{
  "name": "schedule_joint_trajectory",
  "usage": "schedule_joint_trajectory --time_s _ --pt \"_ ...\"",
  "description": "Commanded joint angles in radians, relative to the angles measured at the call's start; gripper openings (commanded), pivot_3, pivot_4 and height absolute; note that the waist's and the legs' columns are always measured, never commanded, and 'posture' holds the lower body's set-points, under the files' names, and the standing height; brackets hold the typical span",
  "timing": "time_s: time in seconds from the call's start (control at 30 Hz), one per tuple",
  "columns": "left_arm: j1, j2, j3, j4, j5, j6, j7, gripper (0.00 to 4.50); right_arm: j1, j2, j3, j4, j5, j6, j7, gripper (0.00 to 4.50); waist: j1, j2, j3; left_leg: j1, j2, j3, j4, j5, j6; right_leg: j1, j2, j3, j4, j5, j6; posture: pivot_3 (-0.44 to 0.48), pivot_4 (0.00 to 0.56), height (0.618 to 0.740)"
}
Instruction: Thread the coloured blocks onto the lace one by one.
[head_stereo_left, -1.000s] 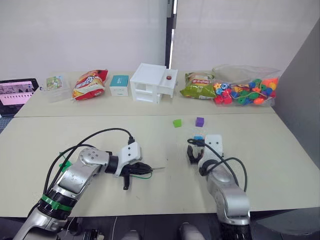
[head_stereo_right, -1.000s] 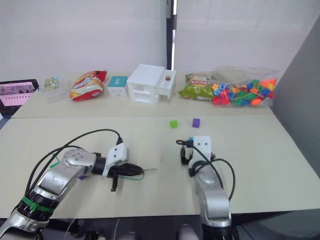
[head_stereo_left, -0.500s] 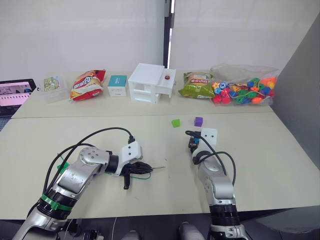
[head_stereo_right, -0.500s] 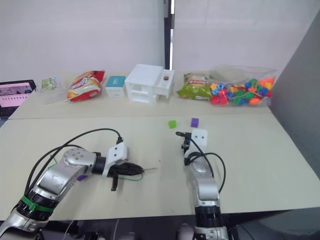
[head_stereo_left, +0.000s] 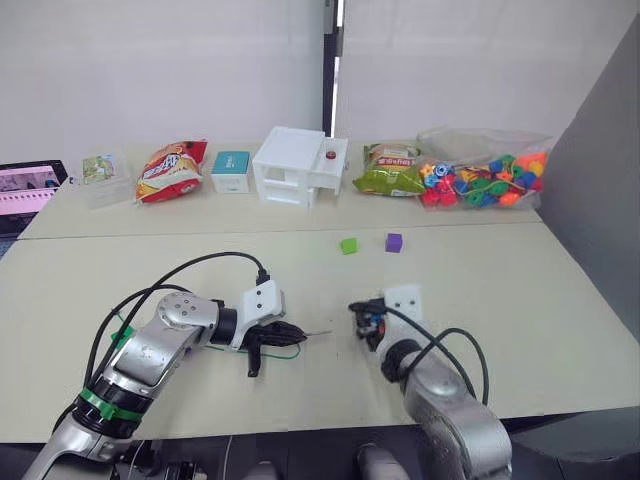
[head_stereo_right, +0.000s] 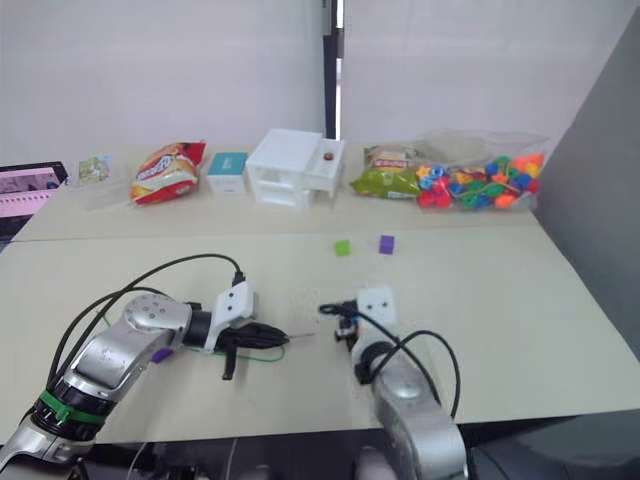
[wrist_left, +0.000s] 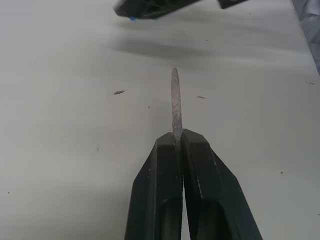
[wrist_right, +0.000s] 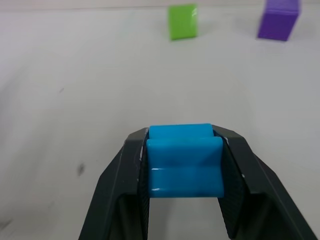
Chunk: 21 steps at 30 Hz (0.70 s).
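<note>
Fingers of the right tool (wrist_right: 185, 170) are pressed against both sides of a glossy blue block (wrist_right: 185, 160), held above the desk (head_stereo_left: 520, 300). Left tool (wrist_left: 177, 145) is pinched tight on the stiff pale tip of the lace (wrist_left: 175, 97), which tapers like a needle toward the right tool; its thin green cord (head_stereo_left: 285, 352) loops beneath. Light green block (head_stereo_left: 348, 245) and purple block (head_stereo_left: 394, 241) sit apart farther back, smooth cubes

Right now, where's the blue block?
The blue block is clamped in the right gripper, held near the table's middle, just right of the lace tip that the left gripper holds.
</note>
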Motion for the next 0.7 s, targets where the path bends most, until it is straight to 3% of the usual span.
schedule_joint_trajectory --time_s 0.03,0.3,0.37,0.57,0.6,0.7 --pt "-0.011 0.004 0.010 -0.002 -0.007 -0.019 -0.017 0.00 0.007 -0.003 0.033 -0.074 0.040 0.115 0.017 1.20 0.000 0.000 0.000 0.000 0.000 0.000 0.000 0.000 0.000 0.000 0.000 0.000 0.000 0.000 0.000 0.000 0.150 0.740" --pt "-0.014 0.002 0.001 0.012 0.001 -0.029 -0.031 0.00 0.008 0.002 0.032 0.061 0.028 0.140 -0.009 1.20 0.000 0.000 0.000 0.001 0.000 0.000 0.000 0.000 0.000 0.000 0.000 0.000 0.000 0.000 0.000 0.000 0.150 0.740" --pt "-0.014 0.003 0.000 0.013 0.003 -0.030 -0.033 0.00 0.004 0.001 0.025 0.055 0.030 0.127 -0.006 2.21 0.000 -0.001 0.000 0.001 0.000 0.000 0.000 0.000 0.000 0.001 0.000 0.000 0.000 0.000 0.000 0.000 0.150 0.740" --pt "-0.009 0.004 0.005 0.014 0.004 -0.031 -0.027 0.00 -0.062 -0.054 -0.050 -0.066 0.064 0.143 0.050 4.22 0.003 0.000 0.000 0.000 0.000 0.000 0.000 0.000 0.000 0.001 0.000 0.000 0.000 0.000 0.000 0.000 0.150 0.740" --pt "-0.008 0.005 0.006 0.013 0.004 -0.030 -0.025 0.00 -0.080 -0.077 -0.065 -0.094 0.078 0.165 0.074 4.49 0.003 0.000 0.000 0.000 0.000 0.000 0.000 0.000 0.000 0.000 0.000 0.000 0.000 0.000 0.000 0.000 0.150 0.740" --pt "-0.004 0.005 0.011 0.010 0.004 -0.029 -0.018 0.00 -0.125 -0.188 -0.107 -0.152 0.151 0.224 0.191 4.49 0.002 0.000 0.000 0.000 0.000 0.000 0.000 0.000 0.000 0.000 0.000 0.000 0.000 0.000 0.000 0.000 0.150 0.740"
